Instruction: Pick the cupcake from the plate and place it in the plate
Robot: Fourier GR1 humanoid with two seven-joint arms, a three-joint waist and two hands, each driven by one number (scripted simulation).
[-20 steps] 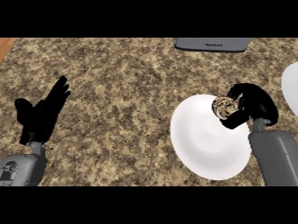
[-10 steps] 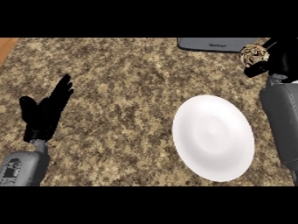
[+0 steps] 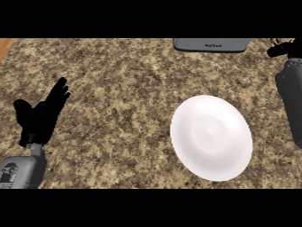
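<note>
Speckled counter [image 3: 127, 88] stretches open between left hand [image 3: 42, 117] and plate [image 3: 211, 137].

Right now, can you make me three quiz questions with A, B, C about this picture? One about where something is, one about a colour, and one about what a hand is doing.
1. Where on the counter is the plate?
A. in the far left corner
B. right of the middle
C. in the top left corner

2. What colour is the plate?
A. red
B. white
C. blue

3. How is the left hand?
A. holding a cupcake
B. pressing on the plate
C. open, fingers up, holding nothing

Answers:
1 B, since the plate lies on the right half of the counter, a little below its middle.
2 B, since the plate is plain white, with nothing on it.
3 C, since the fingers are straight and the hand stands well apart from the plate, at the view's left.
</note>
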